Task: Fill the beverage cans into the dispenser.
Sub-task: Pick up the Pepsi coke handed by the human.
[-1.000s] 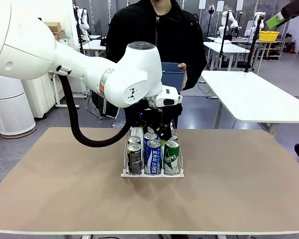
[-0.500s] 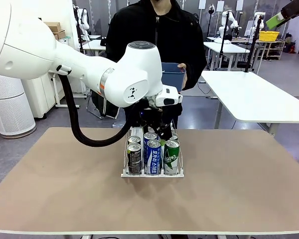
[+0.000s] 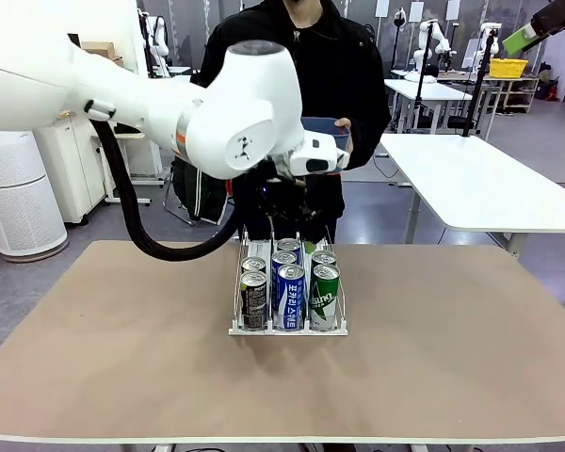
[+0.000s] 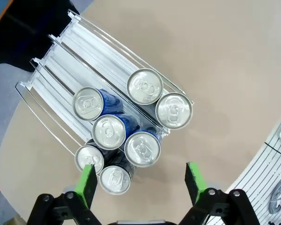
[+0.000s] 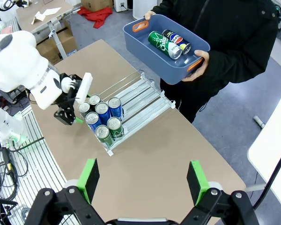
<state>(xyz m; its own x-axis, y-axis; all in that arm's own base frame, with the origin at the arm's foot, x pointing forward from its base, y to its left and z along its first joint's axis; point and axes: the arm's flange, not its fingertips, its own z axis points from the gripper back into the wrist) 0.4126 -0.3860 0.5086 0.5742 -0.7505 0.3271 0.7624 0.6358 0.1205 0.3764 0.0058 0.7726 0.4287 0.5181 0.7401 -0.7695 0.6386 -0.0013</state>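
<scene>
- While seven cans [image 4: 142, 148] stand upright at the near end of the dispenser [image 4: 84, 54], mid-tabletop [image 3: 452, 358], at least two more lie on their sides in the bin [image 5: 150, 58], long axes along its length, past the far edge.
- Open and empty, the left gripper [image 4: 140, 183] points down over the dispenser. By my judgement it is the nearer one to the bin.
- The right gripper [image 5: 143, 183] is open and empty, high above.
- Print: blue can [image 3: 290, 294] reads 포카리스웨트; green can [image 3: 324, 297] script illegible.

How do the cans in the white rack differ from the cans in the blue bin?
The rack cans stand upright in the dispenser lanes; the bin cans lie on their sides, loose in the blue bin held by a person's hand. Seven rack cans; two bin cans show. Both are slim drink cans.
</scene>
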